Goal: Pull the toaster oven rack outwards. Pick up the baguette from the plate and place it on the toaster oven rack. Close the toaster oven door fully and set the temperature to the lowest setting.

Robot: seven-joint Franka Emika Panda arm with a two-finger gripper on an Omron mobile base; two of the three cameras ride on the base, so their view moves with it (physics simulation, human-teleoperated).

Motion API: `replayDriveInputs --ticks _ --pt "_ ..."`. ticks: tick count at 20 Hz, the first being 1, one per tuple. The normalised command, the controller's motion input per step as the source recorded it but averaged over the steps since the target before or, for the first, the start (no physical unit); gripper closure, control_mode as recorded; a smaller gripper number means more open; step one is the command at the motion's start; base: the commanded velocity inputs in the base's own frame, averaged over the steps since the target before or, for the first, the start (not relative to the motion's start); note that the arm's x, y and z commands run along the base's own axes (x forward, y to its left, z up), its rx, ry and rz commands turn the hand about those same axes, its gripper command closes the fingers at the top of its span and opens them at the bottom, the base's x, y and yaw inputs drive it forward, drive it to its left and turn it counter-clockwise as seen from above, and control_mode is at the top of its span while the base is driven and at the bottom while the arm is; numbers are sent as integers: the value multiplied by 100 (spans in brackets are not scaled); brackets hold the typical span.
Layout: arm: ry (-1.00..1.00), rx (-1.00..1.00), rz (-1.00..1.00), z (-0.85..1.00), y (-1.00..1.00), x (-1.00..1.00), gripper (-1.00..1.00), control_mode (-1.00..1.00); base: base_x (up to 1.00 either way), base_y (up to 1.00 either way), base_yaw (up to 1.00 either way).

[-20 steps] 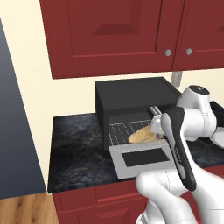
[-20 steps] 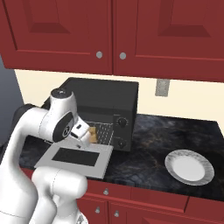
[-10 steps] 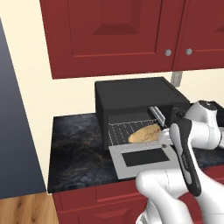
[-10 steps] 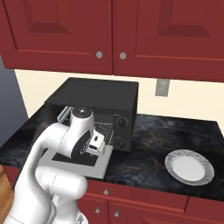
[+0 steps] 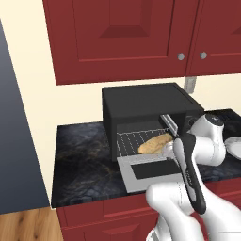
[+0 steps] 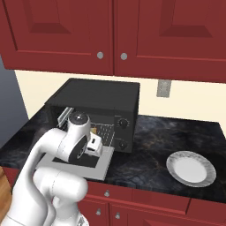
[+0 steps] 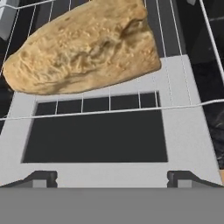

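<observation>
Two hazards: baguette on the pulled-out toaster oven rack, overhanging the lowered toaster oven door. Gripper spread wide, empty, just above the door. Possible jam on closing unless rack pushed in first.

One toaster oven with one rack and one open door, bearing two knobs. One baguette, one plate. Two cabinet doors overhead, one wall outlet.
</observation>
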Motion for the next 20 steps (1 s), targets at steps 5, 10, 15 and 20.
replayDriveInputs --ticks 5,10,15,20 --pt "1 -10 0 -9 0 5 -100 -100 0 0 0" --pt "0 -5 0 -12 1 12 -100 -100 0 0 0" --pt "0 0 0 -27 1 8 -100 -100 0 0 0" --pt "0 0 0 -16 0 13 -100 -100 0 0 0"
